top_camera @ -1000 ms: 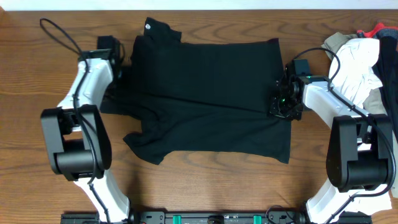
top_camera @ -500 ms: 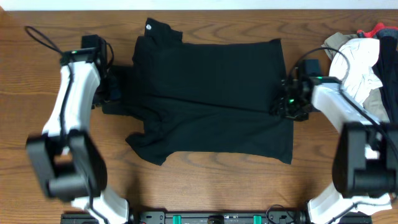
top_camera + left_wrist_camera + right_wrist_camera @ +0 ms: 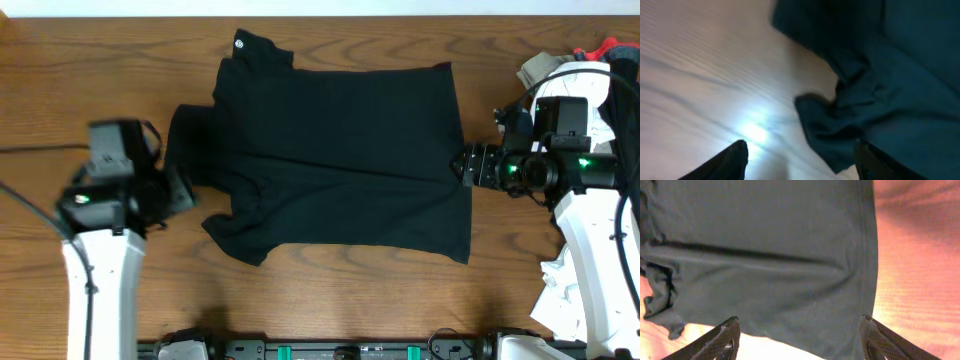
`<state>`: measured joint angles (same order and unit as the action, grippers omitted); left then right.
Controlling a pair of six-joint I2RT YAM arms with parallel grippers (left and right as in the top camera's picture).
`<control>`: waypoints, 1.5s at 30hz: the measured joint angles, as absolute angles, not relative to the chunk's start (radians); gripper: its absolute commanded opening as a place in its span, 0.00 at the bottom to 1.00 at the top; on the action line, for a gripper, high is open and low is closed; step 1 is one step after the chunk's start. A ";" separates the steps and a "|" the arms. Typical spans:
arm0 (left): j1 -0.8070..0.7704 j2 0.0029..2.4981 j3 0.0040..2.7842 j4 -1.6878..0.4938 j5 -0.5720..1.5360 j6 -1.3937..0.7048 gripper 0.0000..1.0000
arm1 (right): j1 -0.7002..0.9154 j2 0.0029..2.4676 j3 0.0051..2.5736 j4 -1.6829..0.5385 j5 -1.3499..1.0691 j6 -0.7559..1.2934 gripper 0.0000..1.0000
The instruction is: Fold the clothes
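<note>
The clothes are one black short-sleeved shirt (image 3: 340, 140) lying across the middle of the wooden table, with a small white round logo (image 3: 238, 42) at its far left corner. An upper layer lies over the lower half along a faint diagonal edge. My left gripper (image 3: 178, 192) sits just off the shirt's left sleeve, open. In the left wrist view the gripper (image 3: 801, 161) holds nothing and the crumpled sleeve (image 3: 840, 125) lies just ahead. My right gripper (image 3: 466, 165) hovers at the shirt's right edge, open. In the right wrist view the gripper (image 3: 800, 336) spans flat fabric (image 3: 770, 245) without gripping it.
A pile of white and beige garments (image 3: 580, 95) with a red piece (image 3: 605, 47) lies at the far right, beside my right arm. Bare wood (image 3: 60, 80) surrounds the shirt on the left and front. The table's back edge runs close behind the shirt's collar.
Both arms have pulled back from the shirt: the left one swung up and away from the left sleeve, the right one moved right. The right jaws have opened wide, letting go of the fabric.
</note>
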<state>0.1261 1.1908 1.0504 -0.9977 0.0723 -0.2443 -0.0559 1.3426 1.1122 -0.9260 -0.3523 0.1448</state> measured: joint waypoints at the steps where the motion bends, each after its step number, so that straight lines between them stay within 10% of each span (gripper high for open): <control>1: 0.126 1.206 0.984 -0.948 0.102 -0.254 0.70 | -0.056 1.343 1.112 -0.933 -0.352 0.144 0.74; 11: 0.125 1.442 0.769 -0.655 0.233 -0.314 0.69 | -0.056 1.343 1.112 -0.963 -0.352 0.144 0.72; 16: 0.125 1.596 0.778 -0.626 0.249 -0.323 0.06 | -0.056 1.343 1.112 -0.971 -0.352 0.144 0.71; 38: 0.169 1.117 0.772 -1.172 0.288 -0.615 0.07 | -0.056 1.393 1.098 -1.003 -0.316 0.128 0.59; 45: 0.170 1.081 0.772 -1.270 0.272 -0.627 0.38 | -0.056 1.517 1.033 -0.986 -0.314 0.129 0.61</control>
<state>0.1696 1.0809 0.7715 -1.2701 0.2722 -0.6270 -0.0559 1.5169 1.0328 -0.9863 -0.3138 0.1287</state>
